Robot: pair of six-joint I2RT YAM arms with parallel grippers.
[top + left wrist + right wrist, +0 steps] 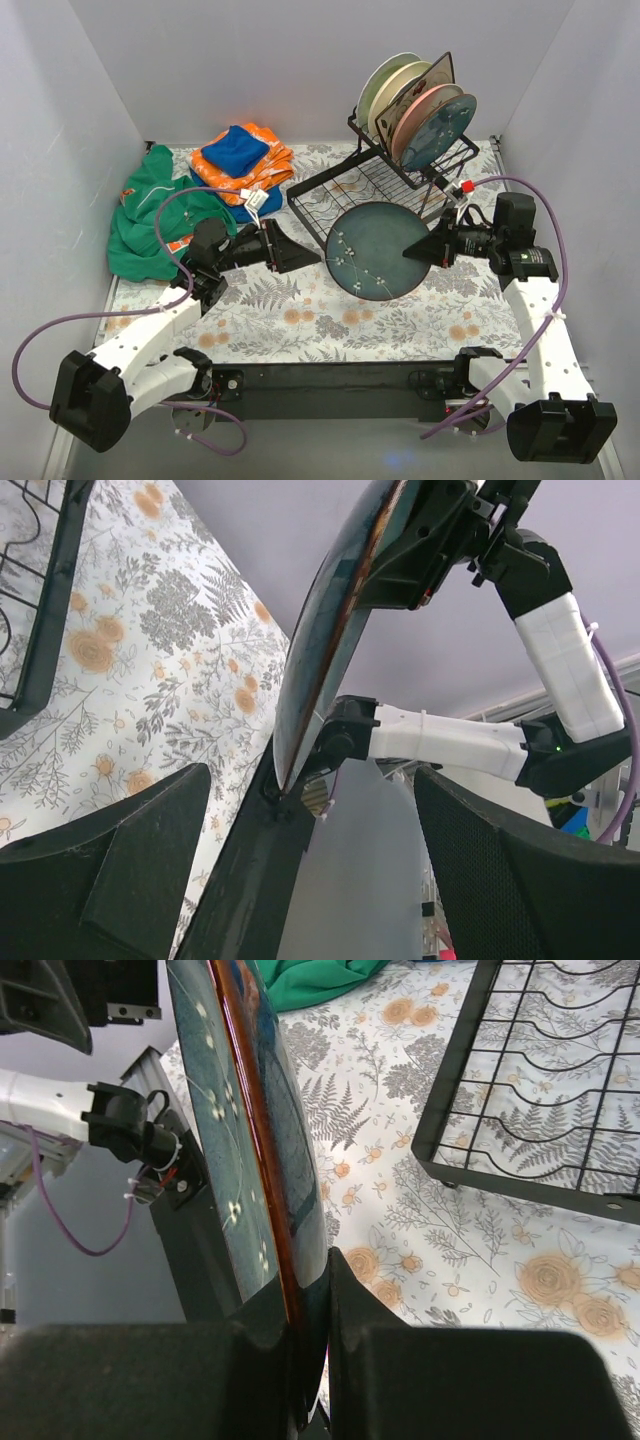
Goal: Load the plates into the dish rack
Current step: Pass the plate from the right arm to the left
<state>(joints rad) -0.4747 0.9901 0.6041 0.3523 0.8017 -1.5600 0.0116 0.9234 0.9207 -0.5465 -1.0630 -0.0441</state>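
Note:
A dark teal plate (375,250) with small white flowers hangs tilted above the floral table, just in front of the dish rack (303,198). My right gripper (420,251) is shut on its right rim; in the right wrist view the fingers (395,1360) pinch the brown-edged plate (235,1110). My left gripper (303,252) stands open just left of the plate, apart from it. In the left wrist view the plate's edge (330,630) rises beyond the gripper (312,776), with nothing between its fingers. Several plates (420,105) stand upright in the rack's raised back section.
Folded orange and blue cloths (240,160) lie at the back left, with a green cloth (150,215) beside them. Grey walls close in the table on the left, back and right. The rack's lower tray (520,1090) lies beside the held plate.

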